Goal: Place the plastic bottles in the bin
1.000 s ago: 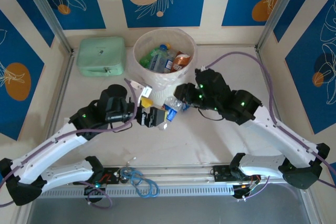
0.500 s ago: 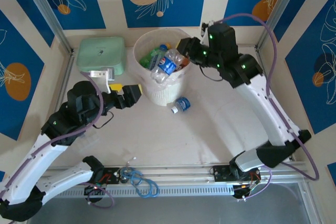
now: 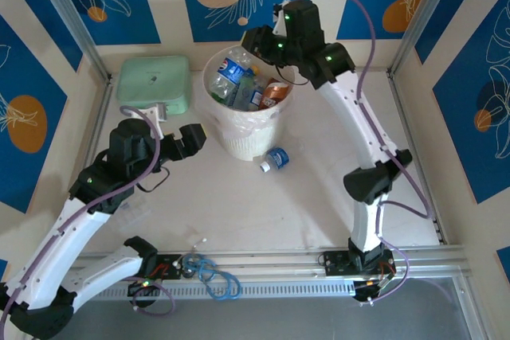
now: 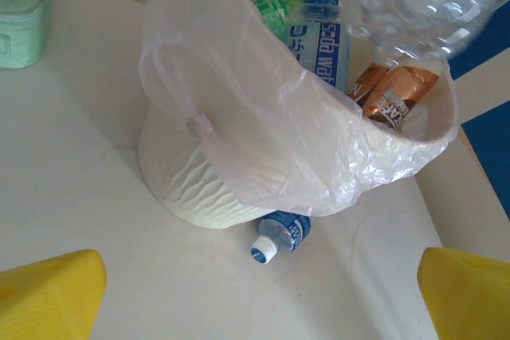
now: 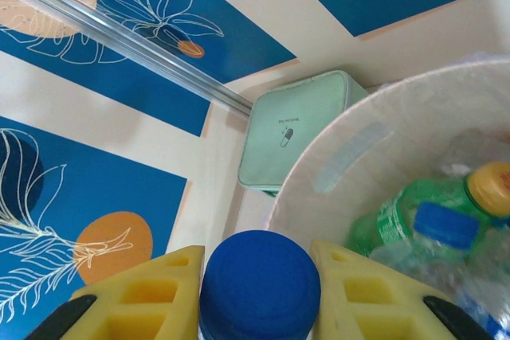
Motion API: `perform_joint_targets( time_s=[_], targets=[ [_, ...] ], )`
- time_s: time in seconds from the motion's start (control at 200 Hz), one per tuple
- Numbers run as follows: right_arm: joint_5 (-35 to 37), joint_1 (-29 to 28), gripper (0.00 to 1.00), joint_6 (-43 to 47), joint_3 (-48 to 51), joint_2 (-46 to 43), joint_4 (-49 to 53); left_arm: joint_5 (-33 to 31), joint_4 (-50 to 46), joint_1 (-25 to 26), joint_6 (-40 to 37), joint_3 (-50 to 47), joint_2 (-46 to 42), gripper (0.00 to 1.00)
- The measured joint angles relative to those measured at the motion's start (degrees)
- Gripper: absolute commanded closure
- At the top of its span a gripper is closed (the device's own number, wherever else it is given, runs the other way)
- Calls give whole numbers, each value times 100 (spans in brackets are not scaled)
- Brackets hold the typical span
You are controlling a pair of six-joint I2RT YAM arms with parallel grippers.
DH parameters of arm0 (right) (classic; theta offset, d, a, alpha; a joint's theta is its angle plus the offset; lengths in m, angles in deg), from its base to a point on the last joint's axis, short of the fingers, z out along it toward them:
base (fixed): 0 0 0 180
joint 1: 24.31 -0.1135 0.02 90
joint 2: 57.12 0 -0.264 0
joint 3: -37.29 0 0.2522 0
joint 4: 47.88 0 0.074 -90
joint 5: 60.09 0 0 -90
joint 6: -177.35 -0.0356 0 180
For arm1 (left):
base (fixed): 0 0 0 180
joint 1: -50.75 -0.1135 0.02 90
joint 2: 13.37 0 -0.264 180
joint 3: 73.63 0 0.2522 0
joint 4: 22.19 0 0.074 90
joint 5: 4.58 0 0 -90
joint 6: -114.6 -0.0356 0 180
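Top external: a bottle (image 3: 232,67) is clamped in the right gripper (image 3: 252,41), with the bin (image 3: 239,139) directly beneath it, while the left gripper (image 3: 174,127) is spread wide, the bin and a loose bottle (image 3: 276,158) just ahead.

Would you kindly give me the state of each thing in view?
bin: upright, bag-lined, holding bottles.
held bottle: capped, over the bin.
stray bottle: capped, lying beside the bin.
mint-green case: closed.
left hand: open, empty.
right hand: shut on the held bottle.
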Motion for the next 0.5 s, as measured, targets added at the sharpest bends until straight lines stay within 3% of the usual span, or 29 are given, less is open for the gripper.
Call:
perform_joint_targets(
  time_s=[0.165,0.5],
  targets=[
    [-144,81,52,79,-951,822,387,170,46,-20,-15,-251,9,1],
    [-278,258,40,157,-1099,1034,682,363,98,-46,-39,-356,63,2]
  ],
)
